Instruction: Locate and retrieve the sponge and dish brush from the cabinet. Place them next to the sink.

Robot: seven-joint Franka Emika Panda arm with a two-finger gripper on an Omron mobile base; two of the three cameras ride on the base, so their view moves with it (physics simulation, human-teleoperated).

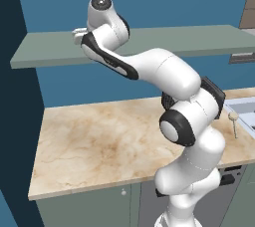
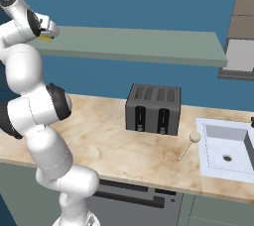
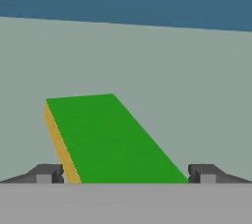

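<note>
Your main risk here is a bad bite on the sponge (image 3: 110,137): it lies flat on the cabinet (image 3: 147,66) shelf between your jaws but skewed to them, its green top running diagonally from the far left toward the near right, its yellow edge close to the left tip (image 3: 47,173) and its near corner close to the right tip (image 3: 206,173). Close as you are and the tips would likely catch it corner to edge, so it could twist, squirt out, or slide further back along the shelf out of easy reach. Rolling the wrist to square up with its long sides looks worth doing first. A second worry is height: the sponge is thin, so if you come in too high the tips may pinch only the soft top layer, and too low they may scrape the shelf board. Your jaws stand fully apart with nothing in them. The gripper (image 1: 78,36) is up at the front edge of the shelf, the forearm reaching up and away from the base, elbow bent high above the surface (image 1: 99,141), the hand pointing roughly level along the board. The brush (image 2: 189,143) already lies on the surface beside the sink (image 2: 225,143), well below and far off to the right of your jaws, near the toaster (image 2: 153,108).
</note>
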